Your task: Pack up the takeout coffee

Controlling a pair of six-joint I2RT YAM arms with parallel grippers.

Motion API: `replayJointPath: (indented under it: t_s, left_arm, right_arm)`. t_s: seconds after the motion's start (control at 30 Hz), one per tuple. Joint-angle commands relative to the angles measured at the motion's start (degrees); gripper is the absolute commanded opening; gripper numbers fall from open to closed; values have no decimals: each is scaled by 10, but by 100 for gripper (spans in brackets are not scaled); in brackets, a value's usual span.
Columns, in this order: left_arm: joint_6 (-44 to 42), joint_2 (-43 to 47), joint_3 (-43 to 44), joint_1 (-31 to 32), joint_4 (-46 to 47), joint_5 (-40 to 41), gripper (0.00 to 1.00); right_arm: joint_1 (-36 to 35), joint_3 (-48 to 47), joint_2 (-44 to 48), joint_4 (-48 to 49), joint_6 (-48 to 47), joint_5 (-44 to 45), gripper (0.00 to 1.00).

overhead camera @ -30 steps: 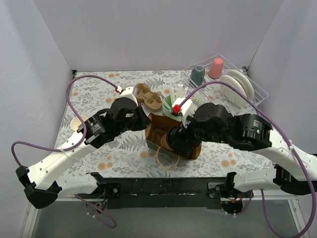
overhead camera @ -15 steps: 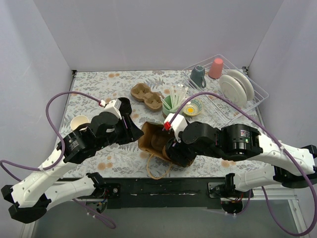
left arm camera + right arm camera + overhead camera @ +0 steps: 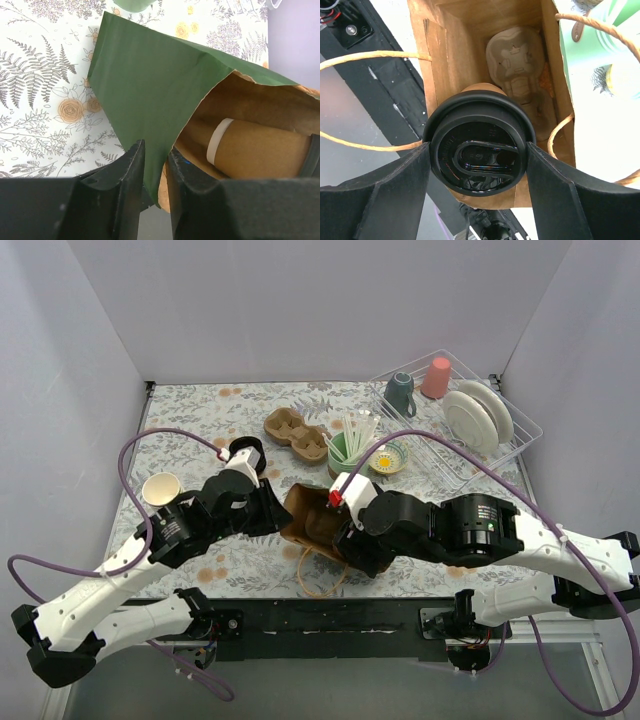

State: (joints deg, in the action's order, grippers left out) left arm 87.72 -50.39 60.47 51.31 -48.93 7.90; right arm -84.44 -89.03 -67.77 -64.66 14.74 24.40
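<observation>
One takeout coffee [image 3: 479, 150] in right hand [image 3: 477, 172], inside bag [image 3: 445, 45]

Top cam overhead, wrist cams share bag [image 3: 303, 516]

The takeout coffee [image 3: 480, 150] sits inside the bag [image 3: 442, 55].

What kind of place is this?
Probably a robot test booth dressed like a café counter: plain white walls around a flowery tablecloth, a dish rack, a pulp cup carrier, and a takeout coffee at a paper bag's mouth.
</observation>
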Motion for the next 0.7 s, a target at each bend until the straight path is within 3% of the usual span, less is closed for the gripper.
replayJointPath:
  t_s: [0.0,0.2,0.3,0.43,0.67]
  left_arm:
    - [-22,20,-16,-2,20,-12,19]
    - [-55,38,-35,-2,37,-33,0]
    - [-74,59,-54,-2,78,-74,0]
    - [-96,96,-97,-2,163,-112,0]
    - [-164,145,-131,-2,183,-136,0]
  right_arm:
    - [-5,0,-3,-1,-12,26,38]
    - [-5,52,20,15,-8,44,37]
    - [-5,78,35,58,-42,61,37]
    - [-7,23,-17,51,-104,93,37]
    - [-11,59,-56,69,-146,88,38]
